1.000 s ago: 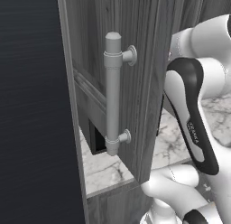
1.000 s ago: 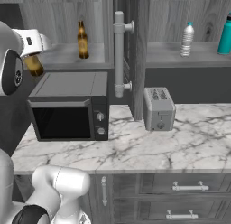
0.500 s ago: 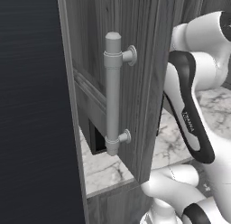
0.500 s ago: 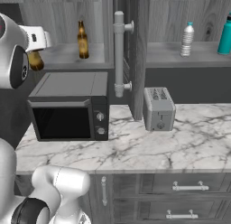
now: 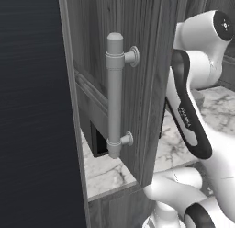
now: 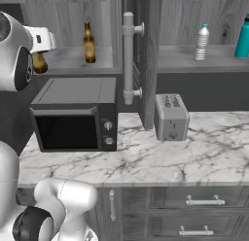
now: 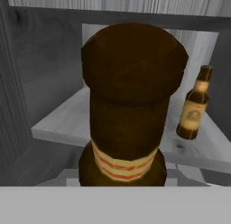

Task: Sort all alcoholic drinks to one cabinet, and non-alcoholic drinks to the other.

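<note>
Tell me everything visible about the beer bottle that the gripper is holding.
The held beer bottle is dark amber-brown glass with a cream band striped red around its neck. In the hand view it is seen from the cap end, above the left cabinet's grey shelf. The gripper is shut on it; another beer bottle stands apart.

Beer bottle, amber-brown, striped label: upright, held in the closed pincer at the left cabinet's shelf edge. Second beer bottle: upright on that shelf, beyond and right of the pincer. Water bottle and teal flask: upright in the right cabinet, well apart.
</note>
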Robot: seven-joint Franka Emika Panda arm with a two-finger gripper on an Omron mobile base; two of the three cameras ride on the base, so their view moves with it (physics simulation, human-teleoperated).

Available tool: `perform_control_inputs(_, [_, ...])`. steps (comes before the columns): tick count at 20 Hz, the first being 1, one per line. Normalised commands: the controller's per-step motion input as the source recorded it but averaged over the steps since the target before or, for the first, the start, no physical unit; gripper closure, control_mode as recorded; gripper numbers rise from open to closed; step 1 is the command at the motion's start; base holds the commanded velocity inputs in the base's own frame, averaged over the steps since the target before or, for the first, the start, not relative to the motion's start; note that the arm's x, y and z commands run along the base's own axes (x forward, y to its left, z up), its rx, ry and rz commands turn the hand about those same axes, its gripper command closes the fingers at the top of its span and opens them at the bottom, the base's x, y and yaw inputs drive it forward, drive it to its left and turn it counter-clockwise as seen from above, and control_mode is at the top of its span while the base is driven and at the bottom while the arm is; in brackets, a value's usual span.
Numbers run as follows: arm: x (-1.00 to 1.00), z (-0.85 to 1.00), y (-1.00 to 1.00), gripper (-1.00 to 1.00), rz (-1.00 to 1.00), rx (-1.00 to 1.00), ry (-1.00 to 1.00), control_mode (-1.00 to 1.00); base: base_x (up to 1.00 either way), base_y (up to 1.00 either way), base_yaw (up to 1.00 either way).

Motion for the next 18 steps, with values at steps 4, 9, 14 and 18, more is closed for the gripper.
perform_control_inputs(4, [0.26, 0.0, 0.06, 1.0, 0.0, 0.02, 0.0, -1.0, 0.0, 0.0, 0.0])
perform_control_inputs(9, [0.3, 0.0, 0.09, 1.0, 0.0, 0.02, 0.0, -1.0, 0.0, 0.0, 0.0])
perform_control_inputs(14, [0.3, 0.0, 0.09, 1.0, 0.0, 0.02, 0.0, -1.0, 0.0, 0.0, 0.0])
perform_control_inputs(18, [0.3, 0.0, 0.13, 1.0, 0.0, 0.01, 0.0, -1.0, 0.0, 0.0, 0.0])
